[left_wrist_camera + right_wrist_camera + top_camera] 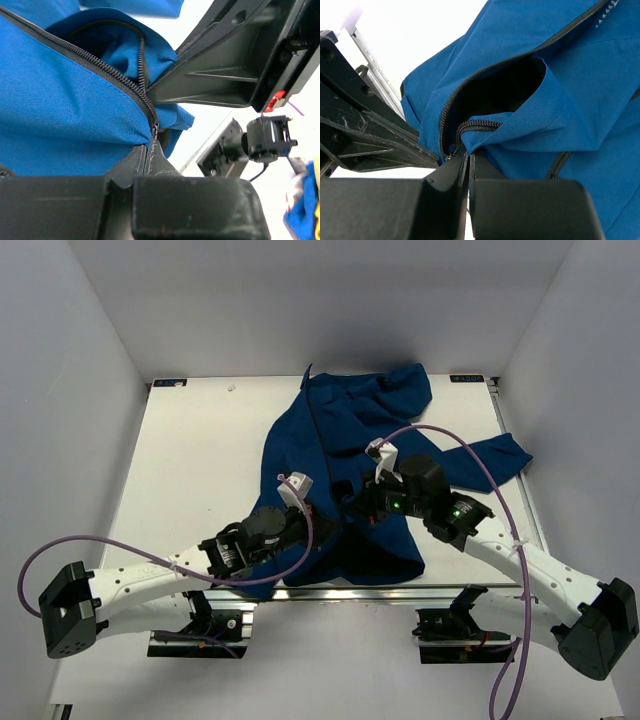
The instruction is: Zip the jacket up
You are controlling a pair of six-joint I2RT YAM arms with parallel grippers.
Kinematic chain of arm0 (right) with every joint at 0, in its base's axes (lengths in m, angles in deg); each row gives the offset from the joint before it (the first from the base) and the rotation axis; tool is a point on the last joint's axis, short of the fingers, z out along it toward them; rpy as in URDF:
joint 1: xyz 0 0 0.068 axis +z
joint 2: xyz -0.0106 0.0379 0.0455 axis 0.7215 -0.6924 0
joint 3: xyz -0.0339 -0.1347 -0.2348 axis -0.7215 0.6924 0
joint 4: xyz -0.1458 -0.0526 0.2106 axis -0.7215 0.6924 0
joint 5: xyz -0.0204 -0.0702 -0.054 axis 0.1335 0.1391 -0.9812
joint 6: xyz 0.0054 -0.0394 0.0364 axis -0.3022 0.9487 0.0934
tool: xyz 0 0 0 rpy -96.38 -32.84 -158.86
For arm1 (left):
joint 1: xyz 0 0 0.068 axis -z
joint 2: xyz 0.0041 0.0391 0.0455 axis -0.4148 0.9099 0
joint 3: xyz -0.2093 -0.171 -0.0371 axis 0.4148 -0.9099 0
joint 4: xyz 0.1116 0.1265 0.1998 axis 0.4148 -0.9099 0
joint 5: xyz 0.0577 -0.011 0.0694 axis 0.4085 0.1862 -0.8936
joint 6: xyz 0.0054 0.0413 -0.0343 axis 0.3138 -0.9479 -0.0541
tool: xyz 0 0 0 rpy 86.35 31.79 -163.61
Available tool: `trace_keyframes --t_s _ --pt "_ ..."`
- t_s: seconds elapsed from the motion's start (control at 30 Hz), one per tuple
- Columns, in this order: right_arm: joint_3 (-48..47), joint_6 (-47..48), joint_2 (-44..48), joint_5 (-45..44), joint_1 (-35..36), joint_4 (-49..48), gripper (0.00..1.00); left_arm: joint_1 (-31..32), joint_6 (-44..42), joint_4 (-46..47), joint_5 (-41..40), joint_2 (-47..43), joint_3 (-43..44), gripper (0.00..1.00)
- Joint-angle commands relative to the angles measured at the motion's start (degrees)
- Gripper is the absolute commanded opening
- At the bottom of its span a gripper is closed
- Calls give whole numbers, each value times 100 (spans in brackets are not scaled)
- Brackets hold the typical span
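Jacket [345, 440] spread on table [200, 440], left hand [151, 147] and right hand [468, 156] both clamped on its zipper [120, 82]

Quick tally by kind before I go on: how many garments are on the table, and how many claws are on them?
Jackets: 1, the blue jacket.
Claws: 2, the left claw and the right claw, each shut on the jacket at its zipper.
Total: 3.
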Motion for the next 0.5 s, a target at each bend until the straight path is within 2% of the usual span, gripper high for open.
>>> trace_keyframes --t_s 0.0,0.1,0.17,0.33,0.47 --pt "103 95 286 -440 -213 -868 0 -5 -105 -410 1379 117 93 0" --pt "218 -19 269 -352 -213 -736 0 -40 -52 -383 1503 161 93 0" --pt "270 -90 225 -291 -213 -631 6 -40 27 -304 1547 144 32 0" --pt "306 -169 207 -176 -213 -385 30 -75 282 -374 1407 187 5 0" --pt "288 -196 251 -97 -213 -42 46 -84 458 -401 1258 257 -13 0"
